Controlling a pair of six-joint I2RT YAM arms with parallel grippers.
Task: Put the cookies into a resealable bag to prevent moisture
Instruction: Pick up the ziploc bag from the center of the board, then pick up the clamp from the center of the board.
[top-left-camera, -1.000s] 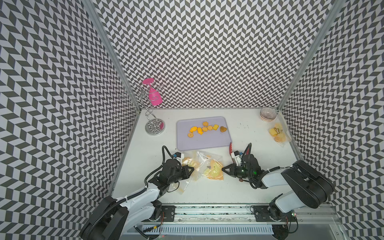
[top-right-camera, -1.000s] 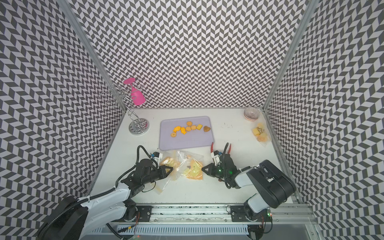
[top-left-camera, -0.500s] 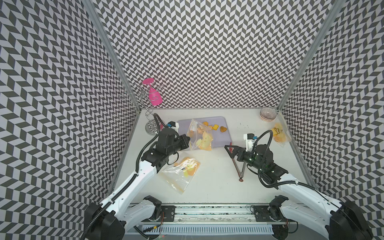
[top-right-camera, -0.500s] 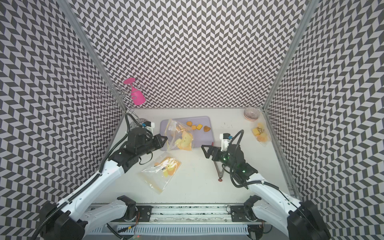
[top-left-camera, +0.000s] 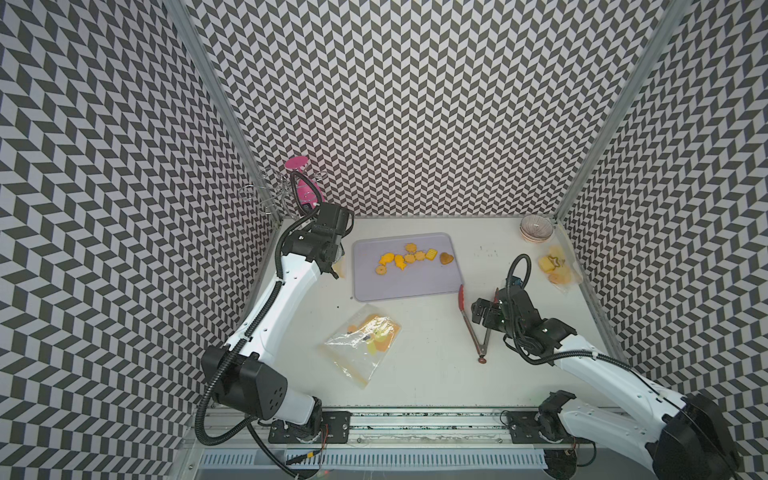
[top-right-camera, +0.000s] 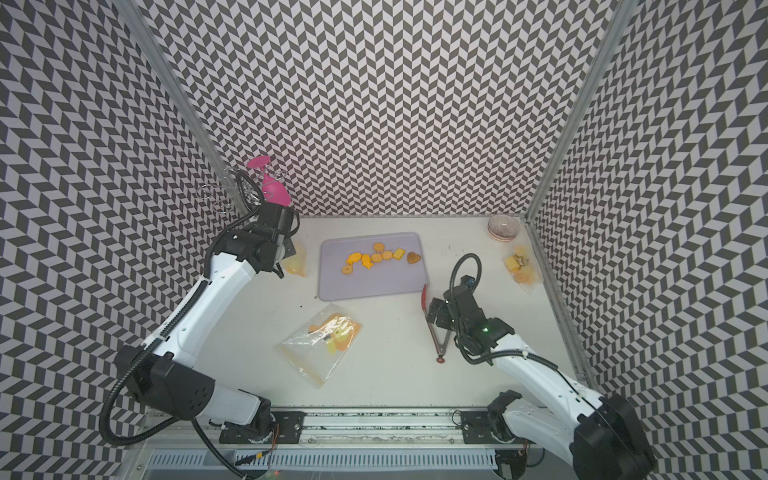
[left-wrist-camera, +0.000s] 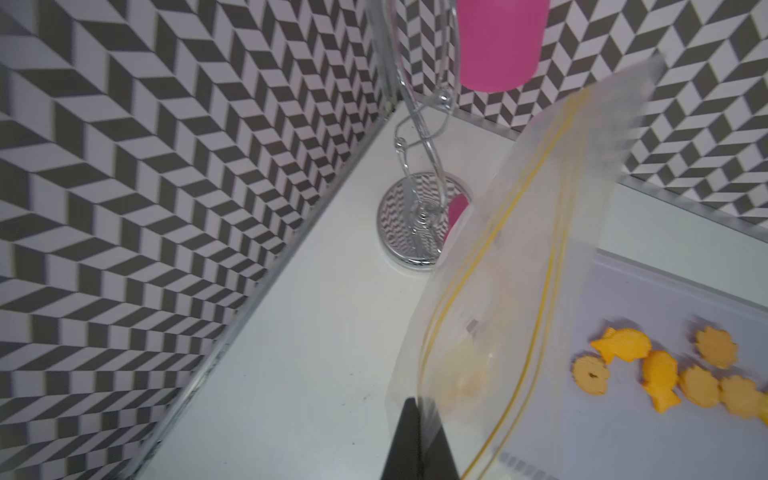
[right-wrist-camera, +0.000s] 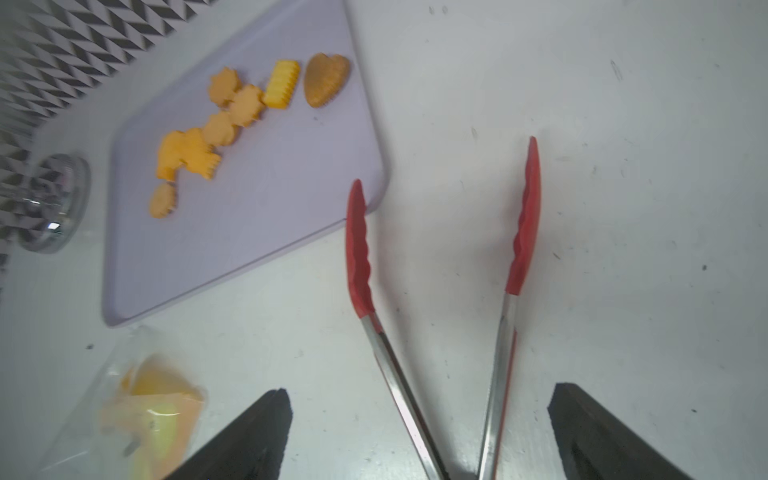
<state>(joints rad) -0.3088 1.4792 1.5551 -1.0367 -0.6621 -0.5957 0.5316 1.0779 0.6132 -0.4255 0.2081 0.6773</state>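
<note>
Right wrist: cookies (right-wrist-camera: 245, 104) on tray (right-wrist-camera: 249, 232), well beyond spread right jaws; left wrist: left jaws pinch bag (left-wrist-camera: 519, 270).

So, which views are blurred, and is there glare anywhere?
Left wrist view: the held bag is smeared, the wall pattern soft; the chrome stand base mirrors the pattern. Right wrist view: the cookies look smeared, the tongs fairly sharp. Both top views: sharp, evenly lit, no strong glare.

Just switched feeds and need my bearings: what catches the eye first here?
The orange cookies clustered on the lavender tray, centre back. Beside it, the left gripper holds up a clear bag; red-tipped tongs lie on the table below the open jaws of the right gripper.
</note>
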